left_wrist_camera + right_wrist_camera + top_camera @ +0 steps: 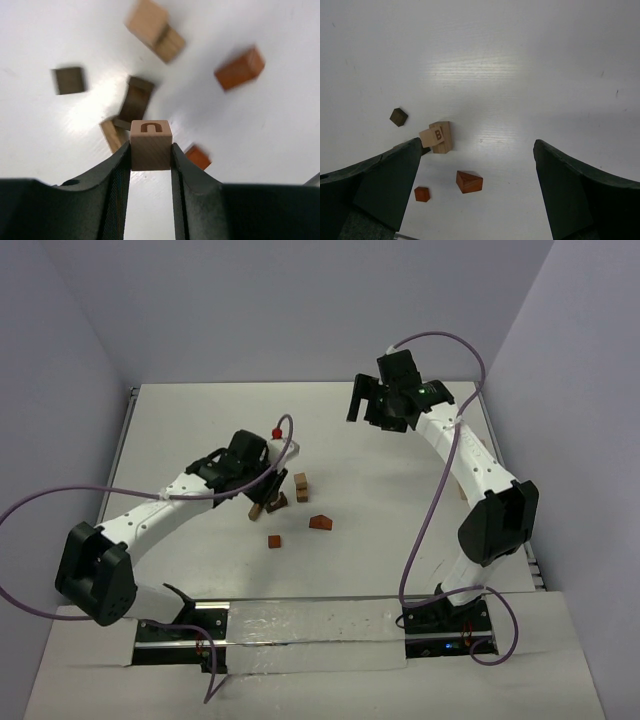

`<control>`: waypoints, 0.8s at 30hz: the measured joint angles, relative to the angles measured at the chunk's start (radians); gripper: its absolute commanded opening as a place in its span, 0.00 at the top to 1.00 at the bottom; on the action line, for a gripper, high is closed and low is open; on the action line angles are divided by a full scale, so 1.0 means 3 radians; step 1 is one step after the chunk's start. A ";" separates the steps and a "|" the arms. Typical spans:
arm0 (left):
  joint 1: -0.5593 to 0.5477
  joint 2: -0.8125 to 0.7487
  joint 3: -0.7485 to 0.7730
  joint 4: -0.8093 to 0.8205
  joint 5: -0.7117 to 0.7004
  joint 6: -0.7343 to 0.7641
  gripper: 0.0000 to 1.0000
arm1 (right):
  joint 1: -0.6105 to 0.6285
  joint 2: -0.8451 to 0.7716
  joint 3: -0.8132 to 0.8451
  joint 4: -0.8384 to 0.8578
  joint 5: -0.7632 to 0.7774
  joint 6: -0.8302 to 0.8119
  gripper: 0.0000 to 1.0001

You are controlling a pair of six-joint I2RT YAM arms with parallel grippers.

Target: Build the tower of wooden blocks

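Only a stack of two tan blocks stands; the other small wooden blocks on the white table lie loose. My left gripper [151,150] is shut on a light tan cube [151,146] with a carved mark on top and holds it above several blocks: a dark arch block [136,100], a dark cube [68,80], a tan pair [155,30], a reddish block [240,67] and a small red cube [199,156]. In the top view the left gripper [268,490] hovers over this cluster. My right gripper [366,405] is open, empty and raised at the back, just right of the middle, its jaws spread wide [477,145].
The right wrist view shows a tan block with a "B" cube on top of it [438,136], a dark cube [398,116], a reddish wedge [469,181] and a red cube [422,194]. Purple cables loop off both arms. A small red ball [277,432] sits behind the left gripper.
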 measured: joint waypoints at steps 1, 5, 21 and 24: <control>-0.0066 -0.0023 0.0153 -0.0012 -0.0137 -0.0191 1.00 | -0.0014 0.0000 0.0014 0.0006 0.0022 -0.0006 0.00; -0.0356 0.0049 0.0687 -0.0100 -0.0605 -0.0918 1.00 | -0.0084 -0.0001 0.0011 0.0000 0.0066 -0.0008 0.00; -0.0799 0.1011 0.1134 -0.0443 -0.1123 -0.2174 1.00 | -0.0326 -0.0001 0.0008 -0.0003 0.0201 -0.0005 0.00; -0.0826 0.1143 0.1244 -0.0468 -0.1124 -0.2243 1.00 | -0.0342 -0.0001 0.0008 -0.0003 0.0193 -0.0005 0.00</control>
